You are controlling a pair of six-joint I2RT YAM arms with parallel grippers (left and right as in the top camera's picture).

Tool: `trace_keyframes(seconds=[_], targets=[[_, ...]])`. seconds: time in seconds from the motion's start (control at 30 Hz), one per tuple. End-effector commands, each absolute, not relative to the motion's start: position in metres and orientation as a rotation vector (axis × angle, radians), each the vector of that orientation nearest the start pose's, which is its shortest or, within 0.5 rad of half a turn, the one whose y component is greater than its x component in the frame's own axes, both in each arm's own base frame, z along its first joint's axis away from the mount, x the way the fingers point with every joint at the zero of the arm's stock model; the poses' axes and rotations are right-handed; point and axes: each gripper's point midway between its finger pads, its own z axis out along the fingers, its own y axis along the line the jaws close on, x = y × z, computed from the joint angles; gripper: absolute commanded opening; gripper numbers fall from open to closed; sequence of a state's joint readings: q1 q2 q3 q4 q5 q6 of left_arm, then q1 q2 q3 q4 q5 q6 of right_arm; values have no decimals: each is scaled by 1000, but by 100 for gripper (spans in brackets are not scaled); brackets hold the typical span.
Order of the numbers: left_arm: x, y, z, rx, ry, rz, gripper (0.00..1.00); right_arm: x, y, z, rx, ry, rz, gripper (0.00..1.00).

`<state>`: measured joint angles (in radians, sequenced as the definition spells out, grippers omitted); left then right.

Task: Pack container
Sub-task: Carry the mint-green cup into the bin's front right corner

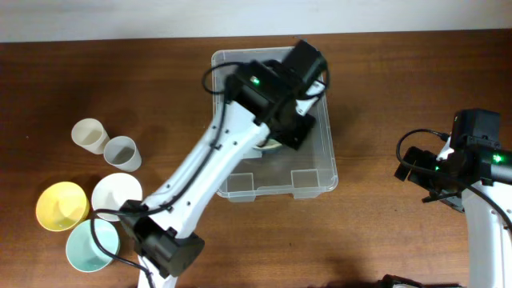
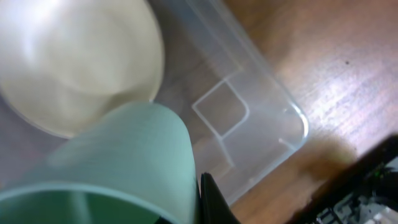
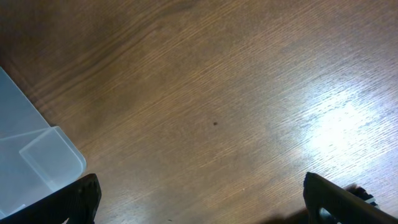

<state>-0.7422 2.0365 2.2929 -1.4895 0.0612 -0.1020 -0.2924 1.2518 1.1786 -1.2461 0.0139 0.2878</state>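
Clear glossy plastic container [image 1: 318,164], matt green cup [image 2: 124,162], sheeny grained wooden table [image 1: 384,96].

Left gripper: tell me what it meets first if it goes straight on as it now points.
The left gripper points down into the container, with a green cup in its grasp. Straight on, the cup would probably meet the cream bowl inside, or the container floor beside it; depth is unclear.

The container [image 1: 318,164] sits right of cups [image 1: 90,134] and bowls [image 1: 117,192]

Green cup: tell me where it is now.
In the left wrist view, the green cup sits in the left gripper over the container, next to a cream bowl.
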Motion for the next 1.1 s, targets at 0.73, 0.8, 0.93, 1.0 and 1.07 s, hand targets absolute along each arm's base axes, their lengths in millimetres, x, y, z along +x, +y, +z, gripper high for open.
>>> trace_keyframes(seconds=[0.73, 0.8, 0.93, 1.0, 1.07], targets=[[297, -363, 114, 1091, 2704, -466, 1, 234, -73, 168, 846, 2767, -16, 100], [289, -369, 112, 1123, 2695, -468, 1, 234, -73, 168, 846, 2767, -16, 100], [273, -378, 105, 1179, 2698, -464, 1, 234, -73, 168, 846, 2768, -16, 100], [266, -377, 100, 1200, 2714, -454, 1, 234, -73, 168, 846, 2768, -16, 100], [264, -375, 98, 1205, 2726, -447, 1, 234, -73, 168, 846, 2768, -16, 100]])
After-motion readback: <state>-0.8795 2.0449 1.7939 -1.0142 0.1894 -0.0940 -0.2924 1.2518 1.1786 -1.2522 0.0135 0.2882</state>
